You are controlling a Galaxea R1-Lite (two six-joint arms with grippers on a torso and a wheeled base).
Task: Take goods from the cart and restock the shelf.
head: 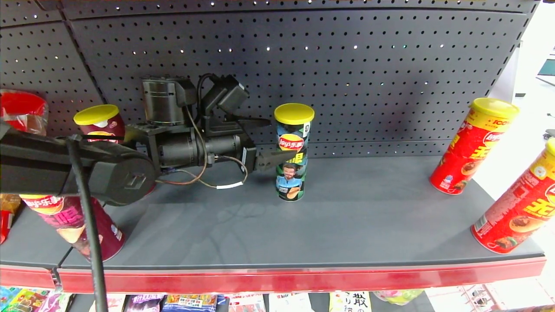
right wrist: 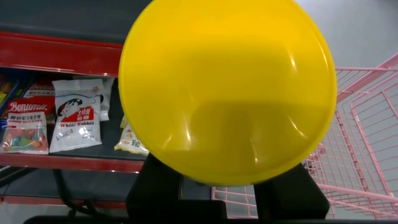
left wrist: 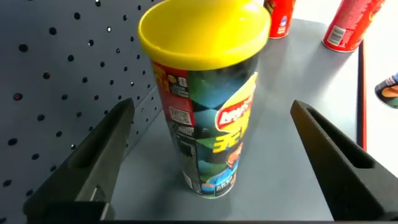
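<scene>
My left gripper (left wrist: 211, 112) stands wide open around the dark can (head: 294, 151), with one finger on each side and neither touching it. The can is upright on the grey shelf (head: 368, 216), near the pegboard (head: 368, 78) back wall. Two red cans (head: 472, 145) stand at the shelf's right end. My right gripper (right wrist: 227, 193) is clamped on a yellow-lidded can (right wrist: 227, 87), near the pink cart (right wrist: 367, 143) and a lower row of snack packets (right wrist: 78, 121).
</scene>
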